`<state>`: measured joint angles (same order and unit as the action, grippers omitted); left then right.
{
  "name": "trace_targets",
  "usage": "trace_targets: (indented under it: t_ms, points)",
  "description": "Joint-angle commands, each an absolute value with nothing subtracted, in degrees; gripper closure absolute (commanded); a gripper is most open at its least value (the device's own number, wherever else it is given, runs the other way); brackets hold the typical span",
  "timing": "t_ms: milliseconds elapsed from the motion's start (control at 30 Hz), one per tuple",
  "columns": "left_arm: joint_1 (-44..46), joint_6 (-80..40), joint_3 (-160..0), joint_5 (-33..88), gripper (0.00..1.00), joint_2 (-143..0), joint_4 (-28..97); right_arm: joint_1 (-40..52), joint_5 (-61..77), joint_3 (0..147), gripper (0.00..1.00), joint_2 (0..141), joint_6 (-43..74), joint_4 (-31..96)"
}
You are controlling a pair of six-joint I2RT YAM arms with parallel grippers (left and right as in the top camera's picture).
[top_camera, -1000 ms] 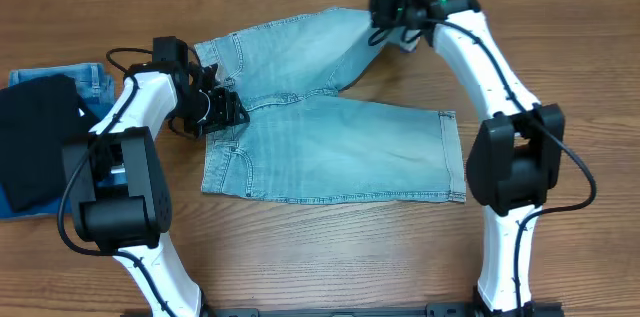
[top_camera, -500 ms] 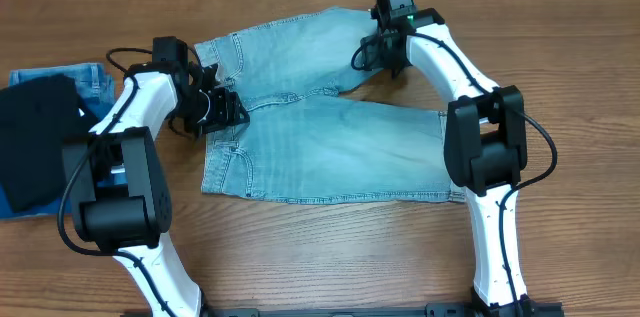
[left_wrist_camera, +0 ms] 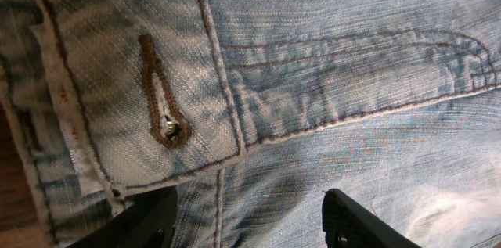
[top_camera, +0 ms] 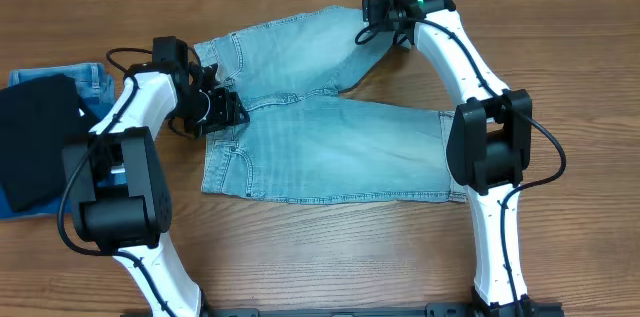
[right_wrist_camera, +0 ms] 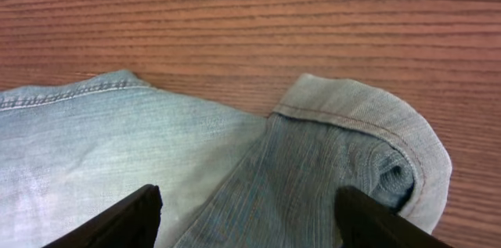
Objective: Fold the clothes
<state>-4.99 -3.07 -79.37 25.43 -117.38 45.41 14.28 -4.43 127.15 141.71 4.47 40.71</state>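
Note:
The pale light-blue denim shorts (top_camera: 320, 127) lie spread on the wooden table, waistband at the left, one leg running to the right and the other angled to the back. My left gripper (top_camera: 222, 107) is open, its fingers (left_wrist_camera: 246, 221) pressed down on the denim by the waistband buttonhole (left_wrist_camera: 160, 95). My right gripper (top_camera: 385, 29) is open over the far leg's hem, whose end is curled over (right_wrist_camera: 368, 146); its fingers (right_wrist_camera: 246, 217) straddle the fabric.
A black garment (top_camera: 35, 147) lies on darker blue folded jeans (top_camera: 85, 82) at the table's left edge. Bare wood table (top_camera: 560, 47) shows at the right and front. A brown wall runs along the back.
My right gripper went down onto the far leg's hem, then lifted back. The hem's end looks bunched. The left arm has not moved.

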Motion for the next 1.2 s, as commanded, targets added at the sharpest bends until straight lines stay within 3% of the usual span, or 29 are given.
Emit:
trace_targets:
  t_ms: [0, 333, 367, 433, 467, 567, 633, 700, 833, 933, 1000, 1067, 1133, 1167]
  points:
    - [-5.58, -3.4, -78.24, 23.38, 0.37, -118.78, 45.71, 14.17, -4.84, 127.57, 0.24, 145.25, 4.78, 40.27]
    - [-5.58, -3.4, -78.24, 23.38, 0.36, -118.78, 45.8, 14.17, -4.89, 127.55, 0.25, 148.9, 4.78, 42.76]
    - [-5.58, -3.4, -78.24, 23.38, 0.37, -118.78, 45.82, 14.17, -4.89, 127.55, 0.39, 148.9, 4.75, 43.29]
    - [-5.58, -3.4, -78.24, 23.38, 0.37, -118.78, 45.8, 14.17, -4.91, 127.57, 0.76, 148.9, 4.78, 44.1]
    - [-5.58, -3.4, -78.24, 23.38, 0.37, -118.78, 45.8, 14.17, -4.91, 127.59, 0.81, 148.83, 4.78, 44.51]
    - [-5.58, -3.4, -78.24, 23.38, 0.37, -118.78, 45.8, 14.17, -5.5, 128.09, 0.77, 147.28, 4.75, 46.39]
    - [-5.58, -3.4, -78.24, 23.38, 0.37, -118.78, 45.8, 14.17, -7.77, 128.14, 0.79, 144.03, 4.75, 47.27]
    - [-5.58, -3.36, -78.24, 23.35, 0.37, -118.78, 45.78, 14.17, -9.02, 128.14, 0.96, 140.33, 4.75, 48.77]
    - [-5.61, -3.18, -78.24, 23.35, 0.37, -118.78, 45.8, 14.17, -8.95, 128.14, 0.96, 133.4, 6.44, 61.58]
    - [-5.58, -2.94, -78.24, 23.38, 0.37, -118.78, 45.8, 13.8, -8.82, 128.11, 0.93, 132.11, 13.56, 78.65]
    - [-5.58, -2.94, -78.24, 23.38, 0.37, -118.78, 45.74, 13.74, -5.06, 127.42, 0.48, 132.11, 14.13, 88.38]
    - [-5.58, -2.96, -78.24, 23.38, 0.37, -118.78, 45.39, 13.74, -4.89, 126.85, 0.44, 132.11, 11.51, 93.38]
    - [-5.58, -2.96, -78.24, 23.4, 0.36, -118.78, 45.21, 13.54, -6.07, 126.69, 0.29, 132.11, 8.49, 92.64]
    - [-5.58, -2.98, -78.24, 23.4, 0.37, -118.78, 45.25, 13.19, -7.38, 126.69, 0.28, 132.11, 8.56, 92.03]
